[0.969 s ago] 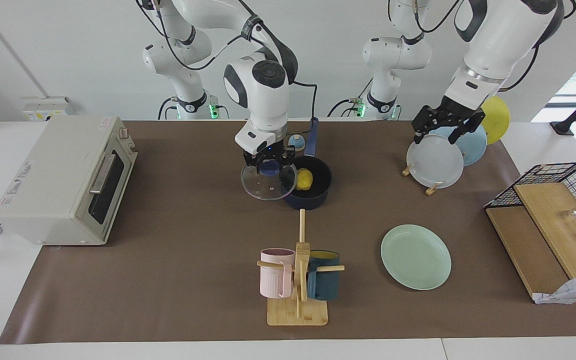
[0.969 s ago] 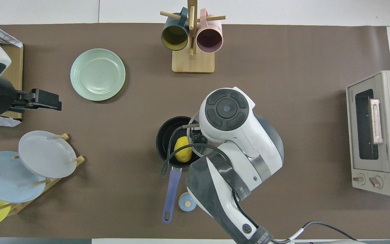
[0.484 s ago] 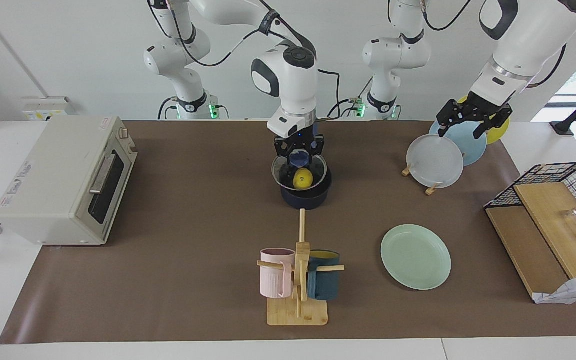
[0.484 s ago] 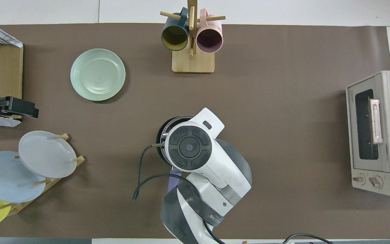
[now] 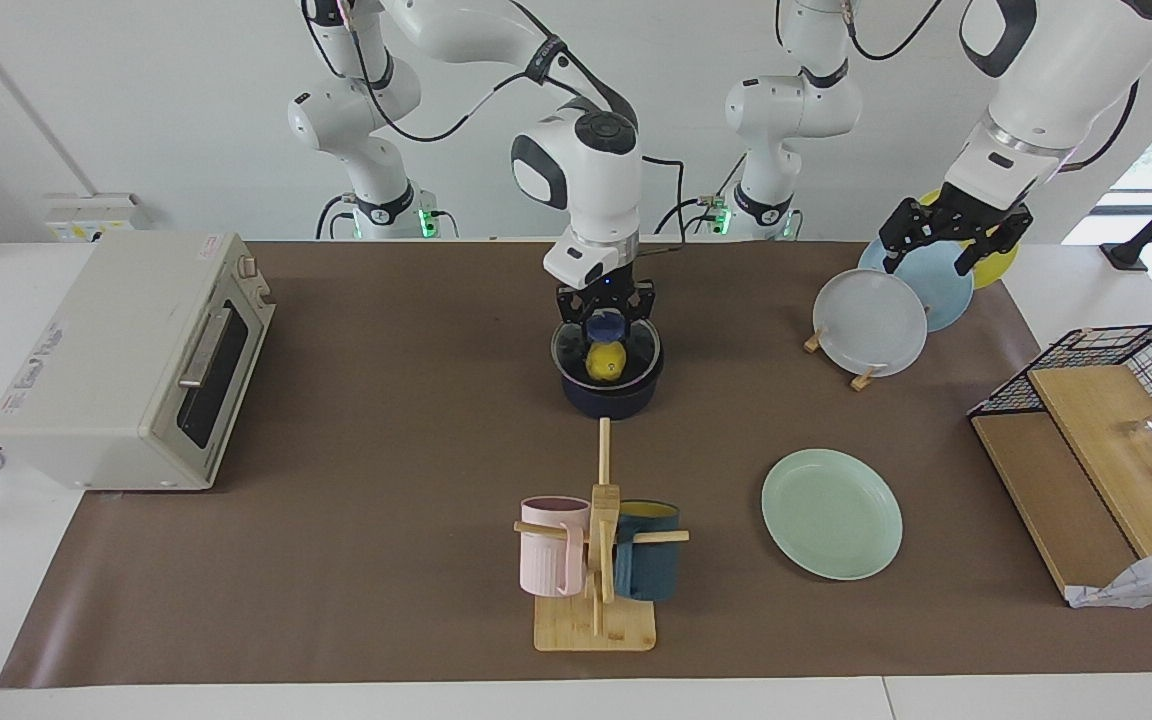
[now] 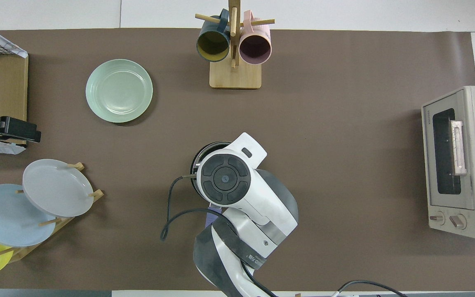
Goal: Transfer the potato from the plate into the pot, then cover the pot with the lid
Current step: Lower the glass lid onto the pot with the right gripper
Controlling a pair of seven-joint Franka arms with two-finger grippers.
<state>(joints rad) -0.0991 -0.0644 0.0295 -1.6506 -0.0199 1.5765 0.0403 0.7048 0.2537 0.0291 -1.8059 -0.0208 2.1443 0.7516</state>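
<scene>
Desk: brown mat under everything.
Right pincer: clamped on the blue knob of the glass lid, which sits on the pot.
Potato: inside the pot, seen through the glass.
Left pincer: jaws spread, holding nothing, waiting beside upright plates.
Mint-green plate: bare, toward the left arm's end.

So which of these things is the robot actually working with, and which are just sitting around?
In the job:
- potato, in the pot
- lid, on the pot, its knob in the right hand
- mint-green plate, bare

Just lying about:
- toaster oven
- mug rack
- upright plates
- wire basket
</scene>
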